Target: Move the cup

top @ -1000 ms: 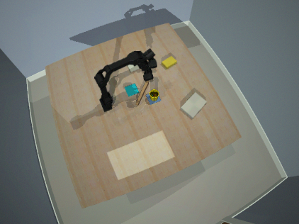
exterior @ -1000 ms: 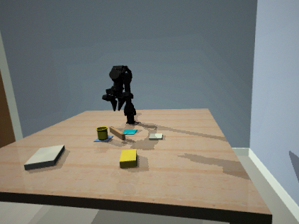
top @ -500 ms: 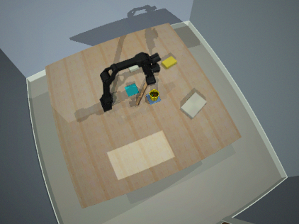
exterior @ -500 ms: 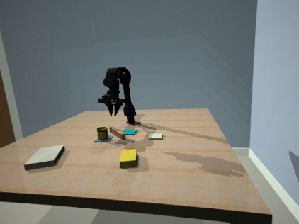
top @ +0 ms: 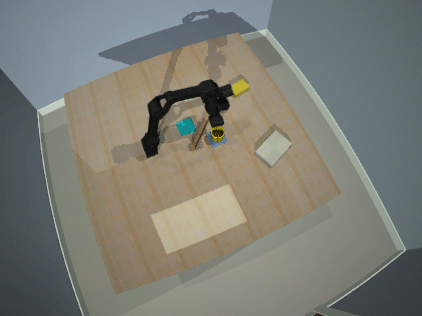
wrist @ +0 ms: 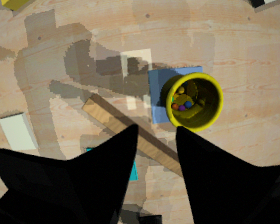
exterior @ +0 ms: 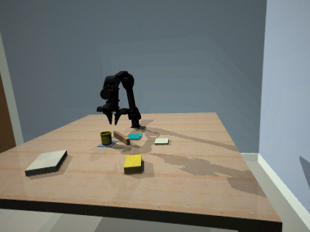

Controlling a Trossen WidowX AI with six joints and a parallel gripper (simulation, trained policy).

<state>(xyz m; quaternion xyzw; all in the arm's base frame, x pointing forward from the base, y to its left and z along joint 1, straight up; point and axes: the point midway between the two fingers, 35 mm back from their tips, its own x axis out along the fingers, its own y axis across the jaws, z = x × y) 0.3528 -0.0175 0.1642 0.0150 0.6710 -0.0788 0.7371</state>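
Note:
A yellow cup stands upright on the blue pad, toward one side of it in the wrist view. Several coloured marbles lie inside the cup. A flat cyan square lies on the table beyond the wooden bar from the cup. My gripper points down, above and to one side of the cup, not touching it. Its fingers are apart with nothing between them.
A wooden bar lies between the cup and the cyan square. A small pale square, a yellow block and a larger whitish slab lie farther out.

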